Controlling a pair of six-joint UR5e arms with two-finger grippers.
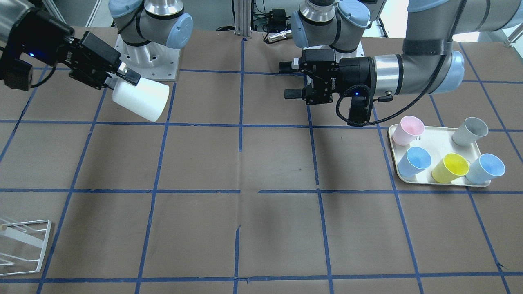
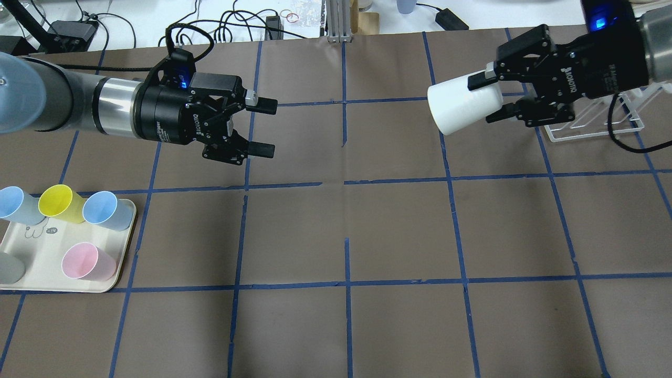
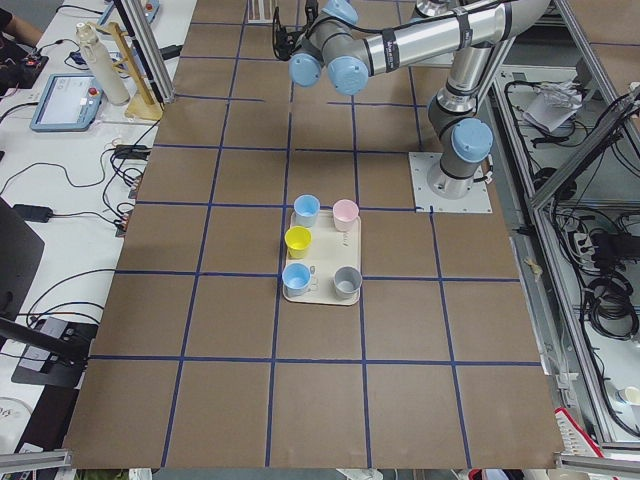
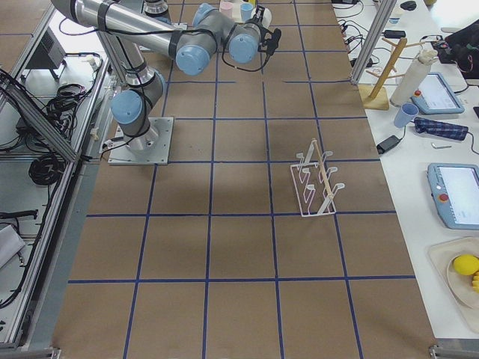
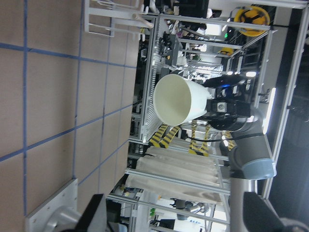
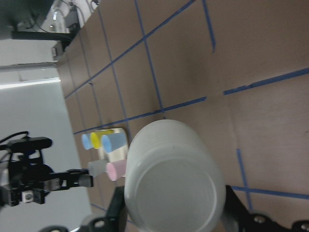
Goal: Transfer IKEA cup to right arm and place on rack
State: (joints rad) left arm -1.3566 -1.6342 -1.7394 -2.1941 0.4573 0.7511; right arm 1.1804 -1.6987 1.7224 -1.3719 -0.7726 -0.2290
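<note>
The off-white IKEA cup lies on its side in the air, mouth toward the left arm. My right gripper is shut on its base end, high up and well away from the white wire rack. In the front view the cup hangs from the right gripper, and the rack sits at the lower left. My left gripper is open and empty, well apart from the cup, facing it. The left wrist view shows the cup's open mouth. The right wrist view shows its base.
A cream tray holds a pink cup, a yellow cup, two blue cups and a grey cup below the left arm. The brown table surface carries blue tape lines. Cables lie along the far edge.
</note>
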